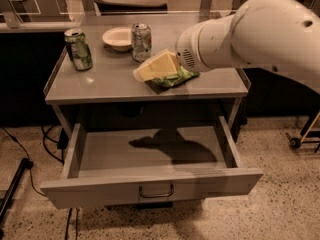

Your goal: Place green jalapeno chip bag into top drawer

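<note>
My gripper [156, 67], with pale yellow fingers, sits at the end of the big white arm that reaches in from the right. It is open above the green jalapeno chip bag [179, 78], a crinkled green bag that shows below and behind the fingers. The bag lies on the cabinet top [100, 86]. The top drawer [150, 183] is pulled wide open below, with a small dark handle [156, 192] at the centre of its front. The shadow of the gripper falls on the drawer floor [172, 146]. Part of the bag is hidden by the fingers.
On the cabinet top stand a green soda can [78, 49] at the left, a silver can [141, 41] and a white bowl [117, 37] at the back. Cables [47, 139] run along the floor at the left. A wheeled base [300, 139] stands at the right.
</note>
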Motion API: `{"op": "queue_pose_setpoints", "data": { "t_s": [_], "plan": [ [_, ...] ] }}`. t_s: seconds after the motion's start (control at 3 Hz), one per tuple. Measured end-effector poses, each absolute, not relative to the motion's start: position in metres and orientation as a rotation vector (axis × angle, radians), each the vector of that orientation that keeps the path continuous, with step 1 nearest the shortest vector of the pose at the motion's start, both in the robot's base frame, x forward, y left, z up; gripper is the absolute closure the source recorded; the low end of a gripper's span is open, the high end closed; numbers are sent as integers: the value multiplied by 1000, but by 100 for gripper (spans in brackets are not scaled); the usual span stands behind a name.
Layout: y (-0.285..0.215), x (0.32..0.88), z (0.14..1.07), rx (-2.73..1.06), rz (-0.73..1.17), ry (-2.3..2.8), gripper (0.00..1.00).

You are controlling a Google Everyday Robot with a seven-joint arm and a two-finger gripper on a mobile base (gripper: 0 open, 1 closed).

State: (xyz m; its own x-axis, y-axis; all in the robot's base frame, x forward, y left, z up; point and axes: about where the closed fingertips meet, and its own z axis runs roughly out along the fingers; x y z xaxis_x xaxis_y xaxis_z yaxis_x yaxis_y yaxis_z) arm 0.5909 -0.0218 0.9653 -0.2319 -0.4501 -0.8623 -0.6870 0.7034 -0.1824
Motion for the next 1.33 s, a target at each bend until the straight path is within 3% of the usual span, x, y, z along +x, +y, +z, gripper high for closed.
{"op": "queue_pose_setpoints", "data": {
  "t_s": [1.33],
  "plan": [
    [-12,653,910,-856,238,1910,0]
  ]
}}
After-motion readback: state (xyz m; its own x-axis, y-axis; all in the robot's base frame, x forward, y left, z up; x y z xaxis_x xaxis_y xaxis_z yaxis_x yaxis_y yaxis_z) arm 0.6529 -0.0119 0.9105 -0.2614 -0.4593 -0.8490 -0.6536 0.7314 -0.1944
